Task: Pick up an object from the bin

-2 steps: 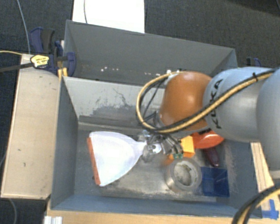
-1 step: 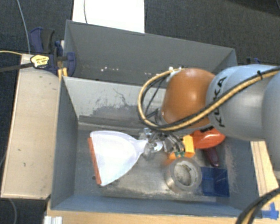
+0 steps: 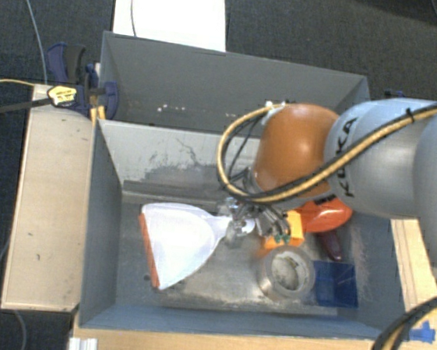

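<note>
My gripper [image 3: 237, 229] is low in the middle of the bin, under the arm's orange cover. It is at the right-hand tip of a white, fan-shaped cloth-like piece with an orange edge [image 3: 179, 243] that lies flat on the left half of the floor. Whether the tip is gripped I cannot tell. Just right of the gripper lies a small orange block with a green bit [image 3: 289, 230]. A roll of clear tape [image 3: 286, 273] lies flat in front of that block.
A blue square piece [image 3: 336, 283] lies in the front right corner. An orange rounded thing [image 3: 329, 215] and a dark purple one [image 3: 334, 245] sit by the right wall, partly under the arm. The arm covers the bin's back right.
</note>
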You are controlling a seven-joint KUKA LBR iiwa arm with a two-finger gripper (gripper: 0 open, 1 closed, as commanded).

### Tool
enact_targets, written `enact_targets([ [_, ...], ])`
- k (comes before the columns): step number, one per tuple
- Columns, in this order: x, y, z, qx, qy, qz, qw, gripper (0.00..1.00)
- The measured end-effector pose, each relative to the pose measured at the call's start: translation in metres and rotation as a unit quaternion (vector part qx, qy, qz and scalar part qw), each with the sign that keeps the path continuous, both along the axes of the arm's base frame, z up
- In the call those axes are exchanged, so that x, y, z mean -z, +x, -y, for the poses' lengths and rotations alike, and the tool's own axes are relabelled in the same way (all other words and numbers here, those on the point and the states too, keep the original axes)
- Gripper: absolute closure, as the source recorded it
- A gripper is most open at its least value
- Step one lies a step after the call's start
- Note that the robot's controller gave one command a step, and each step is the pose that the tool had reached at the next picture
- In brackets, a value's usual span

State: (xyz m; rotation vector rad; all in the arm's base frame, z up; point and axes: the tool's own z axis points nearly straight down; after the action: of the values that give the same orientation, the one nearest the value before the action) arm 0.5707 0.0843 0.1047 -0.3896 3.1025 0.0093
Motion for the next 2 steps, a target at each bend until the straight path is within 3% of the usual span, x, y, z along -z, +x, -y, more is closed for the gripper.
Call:
enact_targets([
  [2, -0.033, 0.000, 0.000, 0.002, 0.000, 0.0002, 1.0000, 1.00],
])
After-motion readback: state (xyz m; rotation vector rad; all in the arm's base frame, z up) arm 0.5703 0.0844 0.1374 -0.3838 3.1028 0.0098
